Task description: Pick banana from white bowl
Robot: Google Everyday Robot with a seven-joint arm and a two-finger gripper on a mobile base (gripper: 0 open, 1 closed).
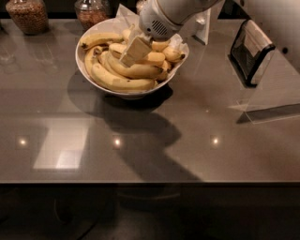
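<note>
A wide white bowl [82, 65] lined with crinkled white paper stands at the back of the grey counter, left of centre. It holds several yellow bananas [117, 79]. My gripper [133, 50] reaches in from the upper right on a white arm and hangs over the middle of the bowl, its pale fingers down among the bananas. One finger [136, 49] lies on top of the pile. The arm hides the bowl's back right part.
Two glass jars of brown grains [28, 15] [90, 11] stand behind the bowl at the back left. A black-framed tablet stand [251, 51] and a clear acrylic panel [267, 101] sit at the right. The counter's front edge runs across the lower frame.
</note>
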